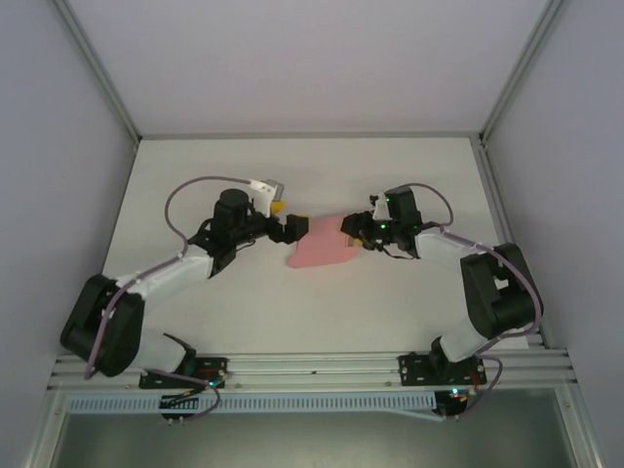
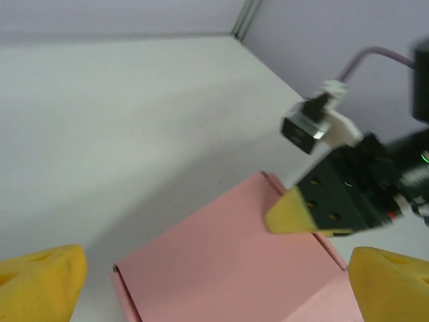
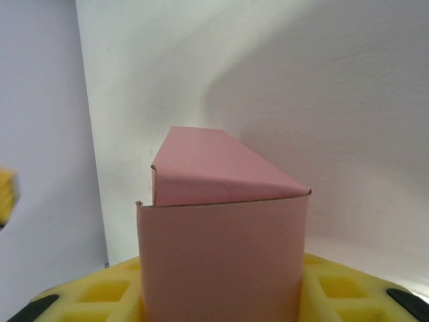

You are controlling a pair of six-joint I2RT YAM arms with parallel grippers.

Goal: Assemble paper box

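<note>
Paper box (image 1: 322, 246), pink and partly folded, sits over the middle of the white table (image 1: 195, 322), between the two grippers. I cannot tell whether its underside touches the table. The right gripper (image 1: 355, 232) has hold of one end. In the right wrist view a pink panel stands clamped between the yellow pads (image 3: 100, 295), and a folded top panel slopes away behind it, its edges not flush. The left gripper (image 1: 291, 228) is at the opposite end with its jaws spread wide. In the left wrist view its yellow fingertips (image 2: 40, 282) lie outside the box's near corners and grip nothing.

The table is plain matte white, closed in by pale grey walls (image 1: 58, 117) and aluminium corner posts (image 1: 97, 68). A slotted rail (image 1: 312, 366) along the near edge carries both arm bases. Purple cables (image 1: 175, 200) loop off each arm.

From the left wrist, one yellow finger of the right gripper is seen pressed on the box's far edge, with the wrist camera (image 2: 303, 129) above it. The top view is too small to show that contact.
</note>
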